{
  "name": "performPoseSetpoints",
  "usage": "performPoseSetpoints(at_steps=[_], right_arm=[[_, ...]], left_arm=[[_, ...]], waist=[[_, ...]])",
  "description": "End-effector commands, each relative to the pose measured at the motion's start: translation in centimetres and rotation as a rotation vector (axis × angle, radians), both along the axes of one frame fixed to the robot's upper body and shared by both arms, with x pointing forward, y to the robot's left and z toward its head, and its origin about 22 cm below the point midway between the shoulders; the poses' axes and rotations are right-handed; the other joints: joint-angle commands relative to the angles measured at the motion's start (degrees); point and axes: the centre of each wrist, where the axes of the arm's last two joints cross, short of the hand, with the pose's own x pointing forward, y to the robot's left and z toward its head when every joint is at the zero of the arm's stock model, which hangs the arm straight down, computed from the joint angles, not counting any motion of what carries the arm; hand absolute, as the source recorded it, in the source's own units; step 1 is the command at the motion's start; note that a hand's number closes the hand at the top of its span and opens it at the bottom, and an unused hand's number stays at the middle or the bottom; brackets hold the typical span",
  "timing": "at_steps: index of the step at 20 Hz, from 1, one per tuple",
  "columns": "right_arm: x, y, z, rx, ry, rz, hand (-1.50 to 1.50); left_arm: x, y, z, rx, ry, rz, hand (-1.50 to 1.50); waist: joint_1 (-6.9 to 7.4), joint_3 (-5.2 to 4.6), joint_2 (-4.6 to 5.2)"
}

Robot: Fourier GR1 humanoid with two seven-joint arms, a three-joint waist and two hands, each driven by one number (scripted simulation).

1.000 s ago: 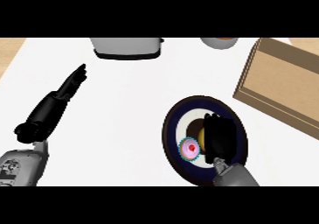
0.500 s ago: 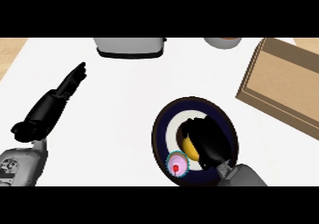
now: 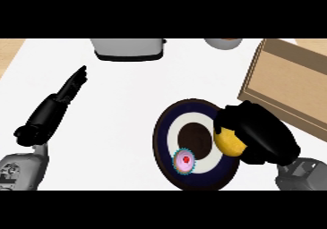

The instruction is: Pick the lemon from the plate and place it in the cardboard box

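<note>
Head view: right hand [image 3: 258, 132], lower right of frame, is curling round the lemon [image 3: 228, 141], fingers wrapping over its top, yellow showing under the palm at the plate's right rim. Plate [image 3: 167, 134] is sitting center-right on the table [image 3: 126, 98]. Pink-frosted cupcake [image 3: 184, 161] is resting on the plate's lower part, just beside the lemon. Cardboard box [image 3: 285, 85] is sitting at upper right, near the hand. Left hand [image 3: 71, 87] is lying at left w/ fingers straight, resting.

Risks (judgement): only part of the lemon is covered, so it may be slipping out during the lift. Hand may be clipping the box's near wall if the approach is too low. Wrist sweep could nudge the cupcake or shift the plate.
</note>
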Motion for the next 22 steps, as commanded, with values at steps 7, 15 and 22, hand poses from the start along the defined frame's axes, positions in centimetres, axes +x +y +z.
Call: performPoseSetpoints(at_steps=[7,15,22], right_arm=[[2.4,-6.7,8.3,0.391,-0.053,-0.384,1.50],[7.2,-14.4,10.0,0.436,-0.061,-0.594,1.50],[10.3,-20.2,11.2,0.248,-0.006,-0.665,1.50]], left_arm=[[-1.3,-0.5,-0.6,0.011,0.014,-0.014,0.00],[-0.5,-0.5,-0.2,0.000,-0.021,0.000,0.00],[0.5,-0.8,-1.0,-0.018,0.001,-0.033,0.00]], waist=[[0.77,-0.03,0.00],[1.19,0.00,0.34],[1.86,0.00,0.75]])
